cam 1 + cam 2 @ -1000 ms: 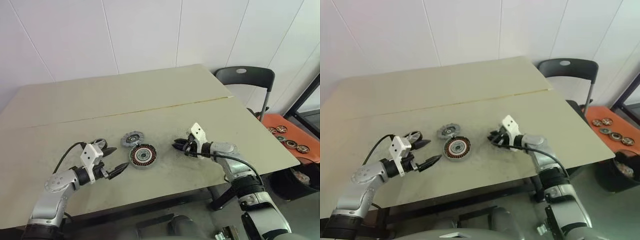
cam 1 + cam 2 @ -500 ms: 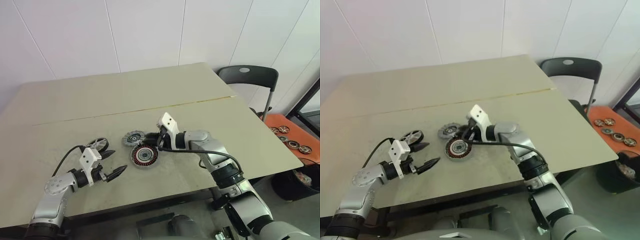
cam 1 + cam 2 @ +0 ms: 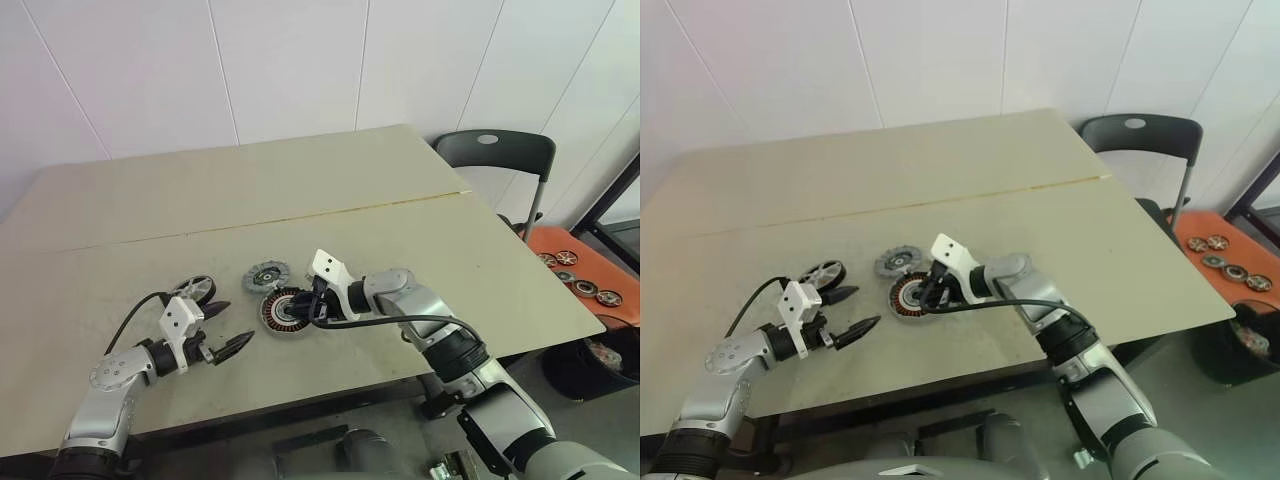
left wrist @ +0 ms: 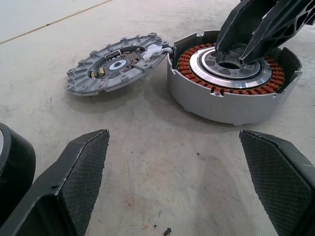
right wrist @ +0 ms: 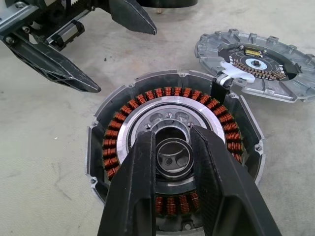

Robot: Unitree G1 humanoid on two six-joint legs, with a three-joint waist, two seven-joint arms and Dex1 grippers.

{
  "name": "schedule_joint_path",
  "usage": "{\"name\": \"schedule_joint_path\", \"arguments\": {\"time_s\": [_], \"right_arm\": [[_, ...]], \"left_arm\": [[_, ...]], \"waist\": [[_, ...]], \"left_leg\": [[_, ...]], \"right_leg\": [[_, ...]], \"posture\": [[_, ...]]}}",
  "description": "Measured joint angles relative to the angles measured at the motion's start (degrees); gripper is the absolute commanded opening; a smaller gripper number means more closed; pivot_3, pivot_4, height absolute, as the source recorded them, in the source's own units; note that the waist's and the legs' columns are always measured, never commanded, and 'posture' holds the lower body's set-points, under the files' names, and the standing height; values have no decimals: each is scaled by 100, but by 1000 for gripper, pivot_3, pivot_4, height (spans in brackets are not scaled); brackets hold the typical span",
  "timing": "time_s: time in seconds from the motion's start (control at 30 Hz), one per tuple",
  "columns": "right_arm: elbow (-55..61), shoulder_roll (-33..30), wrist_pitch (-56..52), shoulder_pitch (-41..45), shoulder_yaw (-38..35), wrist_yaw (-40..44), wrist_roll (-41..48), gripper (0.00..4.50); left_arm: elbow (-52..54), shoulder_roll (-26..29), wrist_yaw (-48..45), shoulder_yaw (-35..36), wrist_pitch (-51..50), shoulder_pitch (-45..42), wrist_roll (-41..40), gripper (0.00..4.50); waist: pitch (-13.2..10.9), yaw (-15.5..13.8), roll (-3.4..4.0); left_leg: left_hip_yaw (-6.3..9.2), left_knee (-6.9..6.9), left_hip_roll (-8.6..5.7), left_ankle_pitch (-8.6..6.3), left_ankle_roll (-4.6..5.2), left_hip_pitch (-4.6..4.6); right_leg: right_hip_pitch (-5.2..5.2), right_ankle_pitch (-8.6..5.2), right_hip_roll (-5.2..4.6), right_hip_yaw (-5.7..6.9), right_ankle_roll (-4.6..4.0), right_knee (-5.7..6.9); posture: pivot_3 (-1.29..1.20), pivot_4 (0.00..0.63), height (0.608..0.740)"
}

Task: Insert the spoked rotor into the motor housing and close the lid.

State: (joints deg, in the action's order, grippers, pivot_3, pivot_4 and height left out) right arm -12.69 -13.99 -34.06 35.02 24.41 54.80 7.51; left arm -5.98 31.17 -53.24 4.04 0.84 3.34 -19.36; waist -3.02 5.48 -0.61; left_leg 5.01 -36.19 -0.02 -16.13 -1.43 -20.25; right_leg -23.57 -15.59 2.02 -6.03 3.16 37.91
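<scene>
- Two arms share the table (image 3: 400, 230) in the head view. The left gripper (image 3: 238, 320) sits at lower left with its fingers spread wide and nothing between them. The right gripper (image 3: 310, 305) reaches in from the right and hangs over the round housing (image 3: 280, 312) at centre.
- The spoked rotor (image 3: 195, 290) is the black wheel left of centre. It lies flat on the table, just up and left of the left gripper's upper finger and well apart from the right gripper (so the left hand is plainly the nearer one). To reach the housing, the rotor has to travel rightward in the frame.
- The lid (image 3: 265, 275) lies flat just above the housing, a little to its left, off the housing mouth.
- In the left wrist view, the left gripper's pads (image 4: 83, 167) stand far apart over bare table. The rotor (image 4: 15, 167) is a dark curve at the lower left edge, outside that finger rather than between the two. Housing (image 4: 221, 103) and lid (image 4: 113, 69) lie ahead, side by side and nearly touching, and the right gripper (image 4: 248, 42) comes down on the housing's middle.
- In the right wrist view, the right gripper (image 5: 173, 133) looks pinched on a small ring (image 5: 172, 157), held right over the housing's centre hole and inside the copper coils (image 5: 147, 96). The housing mouth is therefore occupied for now, I judge.
</scene>
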Motion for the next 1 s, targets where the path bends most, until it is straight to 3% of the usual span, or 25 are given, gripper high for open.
{"name": "schedule_joint_path", "arguments": {"time_s": [1.0], "right_arm": [[-319,271,280,109,7,9,-174,658]], "left_arm": [[1042,0,378,-63,-823,125,7,4500]], "waist": [[1,2,0]], "left_leg": [[2,-1,0,0,0,2]], "right_leg": [[1,1,1,1,0,4]], "posture": [[0,0,740]]}}
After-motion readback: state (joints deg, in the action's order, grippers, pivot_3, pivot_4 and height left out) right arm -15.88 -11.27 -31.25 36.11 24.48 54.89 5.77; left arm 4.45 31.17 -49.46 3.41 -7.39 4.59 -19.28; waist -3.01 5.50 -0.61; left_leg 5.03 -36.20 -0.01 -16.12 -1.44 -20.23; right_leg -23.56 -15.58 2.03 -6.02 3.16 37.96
